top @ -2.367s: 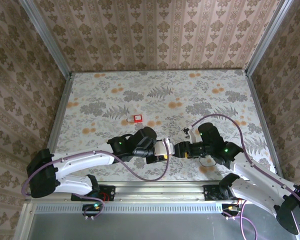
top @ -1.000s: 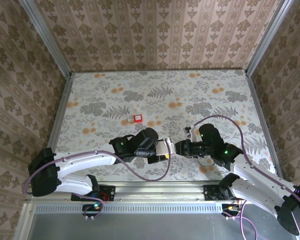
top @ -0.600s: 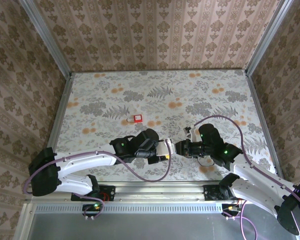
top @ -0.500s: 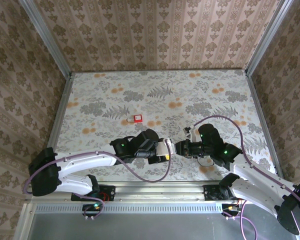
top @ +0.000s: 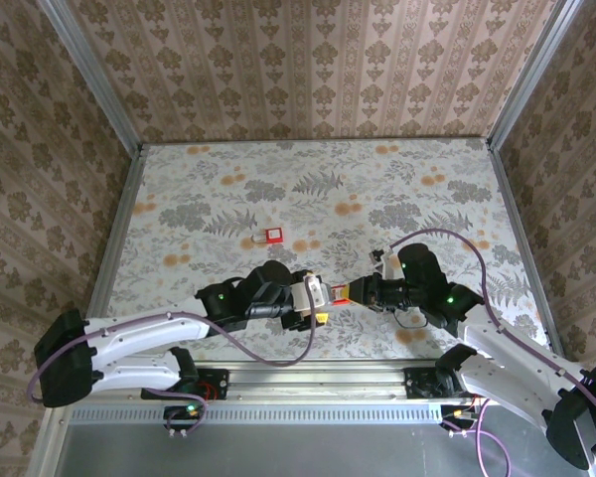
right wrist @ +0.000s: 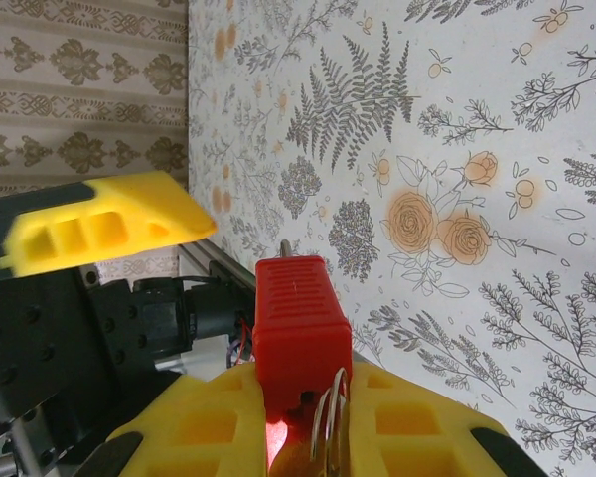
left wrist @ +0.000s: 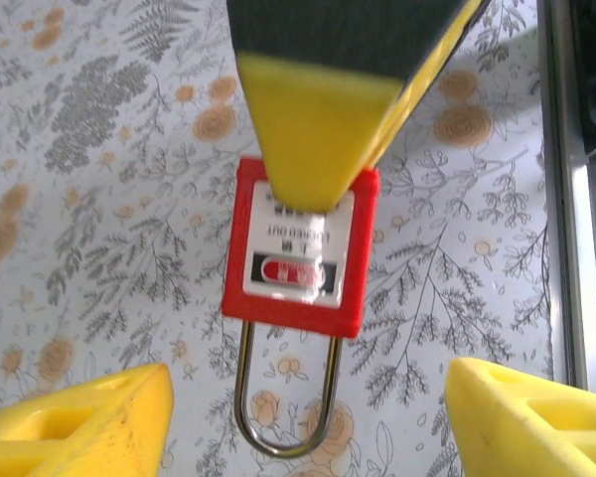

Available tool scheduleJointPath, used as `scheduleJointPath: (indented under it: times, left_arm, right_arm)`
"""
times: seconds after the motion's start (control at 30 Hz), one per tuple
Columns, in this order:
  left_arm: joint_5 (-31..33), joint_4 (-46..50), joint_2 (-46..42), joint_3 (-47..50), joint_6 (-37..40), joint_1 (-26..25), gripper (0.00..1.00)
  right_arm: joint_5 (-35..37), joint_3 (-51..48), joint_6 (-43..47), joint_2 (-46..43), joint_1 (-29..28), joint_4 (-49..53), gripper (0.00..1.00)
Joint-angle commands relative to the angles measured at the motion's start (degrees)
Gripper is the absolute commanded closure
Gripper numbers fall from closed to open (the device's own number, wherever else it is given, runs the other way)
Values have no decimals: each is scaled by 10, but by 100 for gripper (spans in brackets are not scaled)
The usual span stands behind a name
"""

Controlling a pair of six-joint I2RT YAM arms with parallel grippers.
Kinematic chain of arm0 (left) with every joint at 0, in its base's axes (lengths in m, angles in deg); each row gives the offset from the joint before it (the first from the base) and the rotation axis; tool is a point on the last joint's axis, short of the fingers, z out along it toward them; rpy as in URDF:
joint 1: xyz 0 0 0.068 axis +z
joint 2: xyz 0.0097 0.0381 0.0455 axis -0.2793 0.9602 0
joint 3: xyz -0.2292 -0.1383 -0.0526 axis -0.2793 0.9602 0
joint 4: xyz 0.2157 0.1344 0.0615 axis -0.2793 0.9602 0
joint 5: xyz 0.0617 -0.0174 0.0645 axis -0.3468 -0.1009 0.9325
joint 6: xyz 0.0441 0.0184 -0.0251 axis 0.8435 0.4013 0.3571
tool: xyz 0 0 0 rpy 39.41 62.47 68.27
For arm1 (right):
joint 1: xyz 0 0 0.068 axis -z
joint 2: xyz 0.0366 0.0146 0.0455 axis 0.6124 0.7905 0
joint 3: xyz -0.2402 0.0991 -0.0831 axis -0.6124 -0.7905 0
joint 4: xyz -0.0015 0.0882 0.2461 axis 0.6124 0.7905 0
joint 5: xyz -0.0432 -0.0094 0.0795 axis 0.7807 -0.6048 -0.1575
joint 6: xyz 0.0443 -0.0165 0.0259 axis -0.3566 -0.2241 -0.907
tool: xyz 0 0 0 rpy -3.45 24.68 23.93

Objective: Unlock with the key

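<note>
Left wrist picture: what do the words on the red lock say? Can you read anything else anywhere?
"LOCKED OUT": probably, since it is upside down and blurry, on the white label of the red padlock.
The red oval on that label: its white print is too blurred to read.
The small red object in the top view: too small to read.

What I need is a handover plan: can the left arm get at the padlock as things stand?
Probably yes. The padlock, held by the right gripper, sits straight ahead of the open left gripper, its loop bare, nothing between.
</note>
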Motion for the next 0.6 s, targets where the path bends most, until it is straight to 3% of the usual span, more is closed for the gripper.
scheduleJointPath:
  times: [0.0,0.37,0.57]
  left_arm:
    - [-30,-15,7,5,-8,14,27]
    - [-64,-22,64,-19,0,48,44]
    - [-88,-32,65,-25,1,47,45]
  right_arm:
    - [-20,23,12,-4,2,13,88]
    - [-30,8,10,-19,2,10,88]
    - [-36,6,14,-17,2,10,88]
